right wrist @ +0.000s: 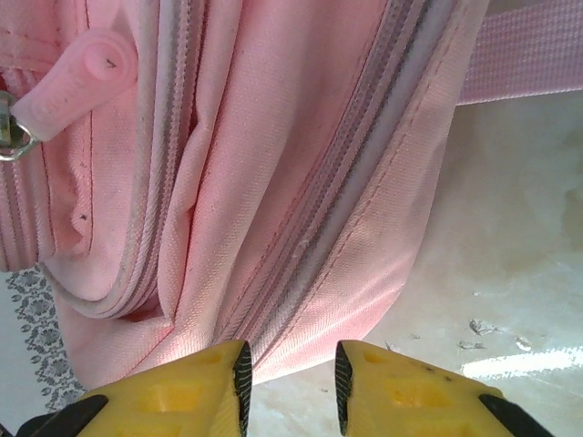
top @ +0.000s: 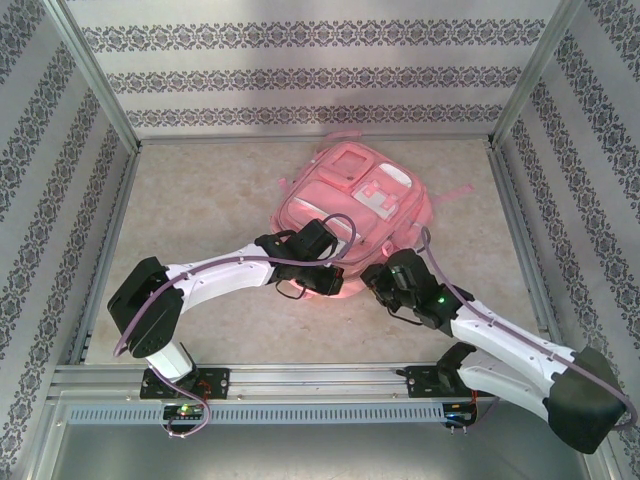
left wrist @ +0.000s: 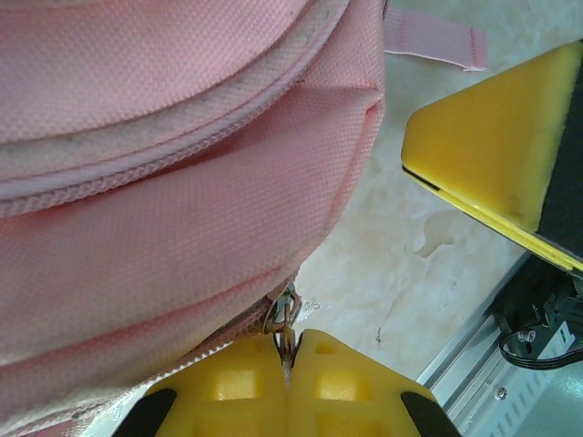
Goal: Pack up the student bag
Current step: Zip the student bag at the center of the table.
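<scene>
The student bag (top: pixel 352 200) is a big pink backpack lying flat in the middle of the table, front pockets up. My left gripper (top: pixel 333 268) is at its near edge. In the left wrist view the yellow fingers are pressed together, and my left gripper (left wrist: pixel 288 353) is shut on a small metal zipper pull (left wrist: pixel 284 319) at the bag's (left wrist: pixel 182 182) seam. My right gripper (top: pixel 380 280) is at the bag's near right corner. Its jaws (right wrist: pixel 291 369) stand apart with bare table between them, just short of the bag's (right wrist: pixel 273 182) zipped edge. A right finger (left wrist: pixel 492 155) shows in the left wrist view.
A pink rubber zipper tab (right wrist: pixel 68 86) hangs on the front pocket. Loose pink straps (right wrist: pixel 537 55) lie on the marble-look table (top: pixel 200 210). Patterned walls and metal posts (top: pixel 95 75) enclose the table. An aluminium rail (top: pixel 320 380) runs along the near edge.
</scene>
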